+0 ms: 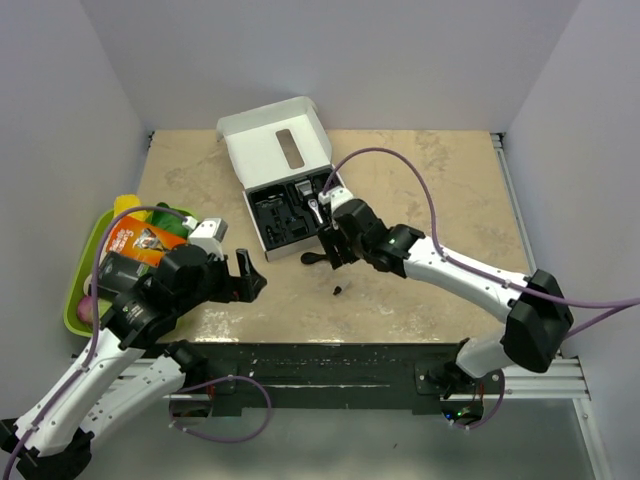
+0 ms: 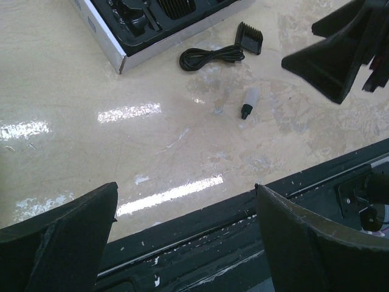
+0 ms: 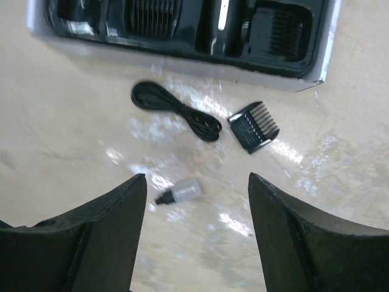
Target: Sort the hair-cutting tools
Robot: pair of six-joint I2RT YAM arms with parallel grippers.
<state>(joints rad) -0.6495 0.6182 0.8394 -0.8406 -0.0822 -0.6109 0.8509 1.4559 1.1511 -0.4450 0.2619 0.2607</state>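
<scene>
A black comb attachment [image 3: 254, 126] and a coiled thin black cord [image 3: 176, 111] lie on the table just in front of the white box [image 3: 182, 58]. More black comb pieces [image 3: 152, 15] sit in the box's black insert. A small clear bottle with a black cap [image 3: 181, 193] lies on the table, below and between the fingers of my right gripper [image 3: 197, 179], which is open and empty. In the top view the right gripper [image 1: 330, 250] hovers by the cord [image 1: 312, 258]. My left gripper [image 2: 185, 188] is wide open and empty over the table's near edge, well short of the cord [image 2: 209, 56].
The white box [image 1: 285, 200] lies open with its lid [image 1: 275, 140] folded back at the table's centre back. A green tray [image 1: 78, 290] with colourful packets [image 1: 145, 240] sits at the left edge. A black mounting rail [image 1: 330, 360] runs along the near edge.
</scene>
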